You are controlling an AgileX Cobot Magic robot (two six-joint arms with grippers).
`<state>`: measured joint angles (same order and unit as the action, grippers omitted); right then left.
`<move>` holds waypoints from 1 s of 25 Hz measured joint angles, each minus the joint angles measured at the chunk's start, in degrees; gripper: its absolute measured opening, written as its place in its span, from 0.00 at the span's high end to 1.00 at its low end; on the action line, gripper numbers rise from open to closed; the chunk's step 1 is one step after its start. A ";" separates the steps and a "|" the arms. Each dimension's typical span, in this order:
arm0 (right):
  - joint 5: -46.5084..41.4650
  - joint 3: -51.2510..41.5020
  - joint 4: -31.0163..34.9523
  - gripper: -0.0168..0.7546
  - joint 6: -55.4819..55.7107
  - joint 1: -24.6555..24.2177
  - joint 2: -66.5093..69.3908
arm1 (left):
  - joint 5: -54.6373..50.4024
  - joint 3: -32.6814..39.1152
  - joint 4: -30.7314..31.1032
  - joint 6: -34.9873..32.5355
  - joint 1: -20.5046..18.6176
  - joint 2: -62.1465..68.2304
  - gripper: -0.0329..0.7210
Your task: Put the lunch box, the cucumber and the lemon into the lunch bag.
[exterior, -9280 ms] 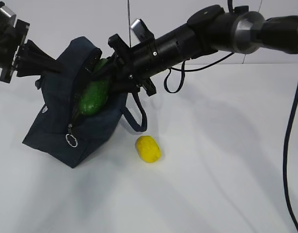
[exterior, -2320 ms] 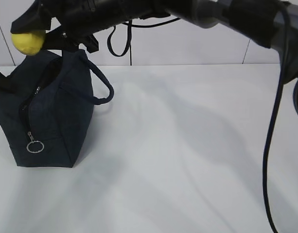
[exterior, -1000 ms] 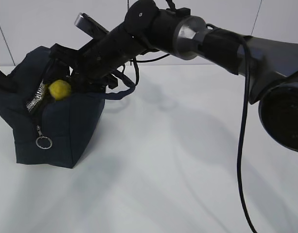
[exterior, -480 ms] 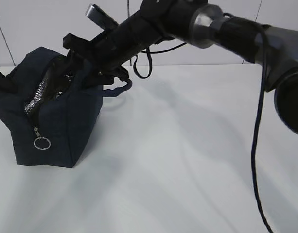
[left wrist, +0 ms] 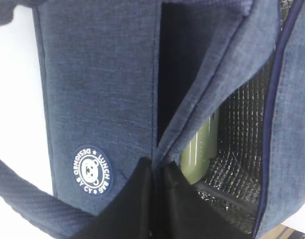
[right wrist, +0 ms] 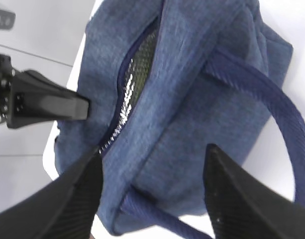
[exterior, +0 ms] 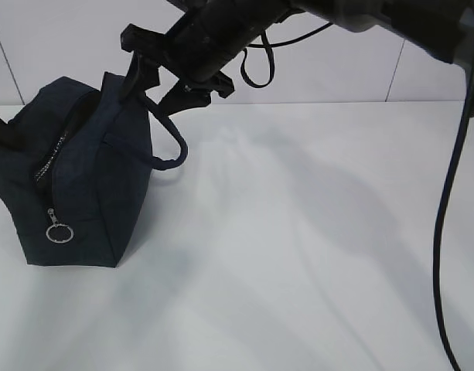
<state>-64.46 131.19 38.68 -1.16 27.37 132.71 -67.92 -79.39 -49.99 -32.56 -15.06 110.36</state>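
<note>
The navy lunch bag (exterior: 82, 170) stands at the table's left with its top zipper partly open. My left gripper (left wrist: 154, 168) is shut on the fabric edge of the lunch bag (left wrist: 102, 89) beside the opening, and shows as a dark sliver (exterior: 0, 130) at the exterior view's left edge. Inside, the green cucumber (left wrist: 199, 147) leans against the foil lining (left wrist: 239, 139). My right gripper (exterior: 150, 90) hovers just above the bag's near handle (exterior: 168, 143), open and empty (right wrist: 152, 149). The lemon and the lunch box are hidden.
The zipper's ring pull (exterior: 57, 233) hangs on the bag's front end. White tabletop (exterior: 298, 255) stretches right and forward of the bag. The right arm's black cable (exterior: 445, 232) hangs at the right edge.
A second ago my right gripper was in the bag's mouth. It has since lifted out and up, empty, and the lemon is out of sight. The bag's mouth has narrowed.
</note>
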 joint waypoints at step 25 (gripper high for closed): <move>9.90 0.00 5.42 0.36 1.52 1.88 6.15 | 0.00 0.00 -0.11 0.00 0.00 0.00 0.96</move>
<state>-54.57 131.19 44.10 0.37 29.25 138.86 -67.92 -79.39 -50.10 -32.56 -15.06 110.36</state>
